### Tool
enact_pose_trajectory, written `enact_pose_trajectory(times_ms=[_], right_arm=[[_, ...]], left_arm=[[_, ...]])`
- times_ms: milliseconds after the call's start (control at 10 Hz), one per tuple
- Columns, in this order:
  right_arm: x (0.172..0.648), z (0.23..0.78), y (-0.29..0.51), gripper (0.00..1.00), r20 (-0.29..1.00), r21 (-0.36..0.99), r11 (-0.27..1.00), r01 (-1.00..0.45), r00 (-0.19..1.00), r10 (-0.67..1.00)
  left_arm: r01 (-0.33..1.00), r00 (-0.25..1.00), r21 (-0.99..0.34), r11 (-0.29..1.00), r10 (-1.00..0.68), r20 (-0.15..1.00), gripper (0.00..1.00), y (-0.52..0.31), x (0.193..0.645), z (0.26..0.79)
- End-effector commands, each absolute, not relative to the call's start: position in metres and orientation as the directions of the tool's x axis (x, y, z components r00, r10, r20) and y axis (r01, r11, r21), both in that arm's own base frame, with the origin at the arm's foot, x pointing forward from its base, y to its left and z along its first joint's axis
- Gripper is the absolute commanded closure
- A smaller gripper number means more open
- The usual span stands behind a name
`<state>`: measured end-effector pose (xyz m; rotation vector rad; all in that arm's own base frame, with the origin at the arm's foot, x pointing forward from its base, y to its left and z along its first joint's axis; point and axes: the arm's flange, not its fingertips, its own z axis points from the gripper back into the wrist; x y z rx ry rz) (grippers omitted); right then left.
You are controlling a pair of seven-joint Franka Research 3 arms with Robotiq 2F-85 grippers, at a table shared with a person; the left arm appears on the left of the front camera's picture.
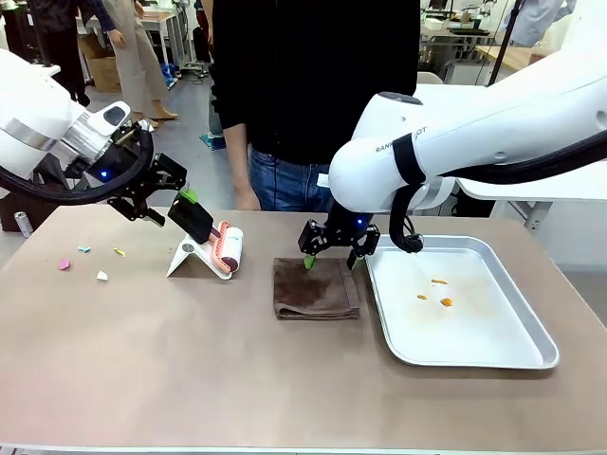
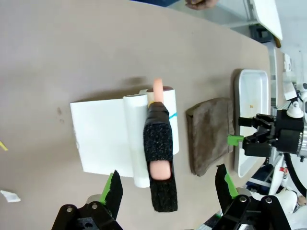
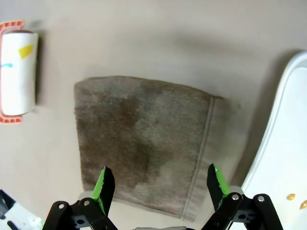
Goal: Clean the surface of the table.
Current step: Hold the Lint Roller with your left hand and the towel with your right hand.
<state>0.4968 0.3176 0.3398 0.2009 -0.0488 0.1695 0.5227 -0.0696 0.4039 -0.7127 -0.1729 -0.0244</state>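
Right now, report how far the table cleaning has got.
Done: nothing certain; orange crumbs lie in the tray. In hand: open left gripper straddles the lint roller's handle, open right gripper hangs over the brown cloth. Left: paper scraps on the table.

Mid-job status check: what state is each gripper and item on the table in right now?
left gripper: open, lined up on lint roller handle
right gripper: open, above cloth
lint roller: resting on white stand, ungrasped
cloth: folded, flat on table
tray: upright, holding orange crumbs
paper scraps: loose on table
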Motion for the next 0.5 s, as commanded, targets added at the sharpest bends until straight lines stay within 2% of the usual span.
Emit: enact_pose_trajectory(times_ms=[0,200,400], right_arm=[[0.506,0.341,0.327,0.00,0.051,0.131,0.983,-0.127,0.991,0.121],[0.505,0.339,0.328,0.00,0.057,0.096,0.989,-0.109,0.993,0.104],[0.501,0.329,0.332,0.00,0.008,0.042,0.996,-0.077,0.997,0.077]], left_arm=[[0.111,0.986,-0.697,0.708,0.011,0.169,0.00,-0.072,0.524,0.399],[0.100,0.986,-0.687,0.719,0.019,0.163,0.00,-0.072,0.524,0.396],[0.108,0.985,-0.686,0.719,0.014,0.169,0.00,-0.070,0.525,0.396]])
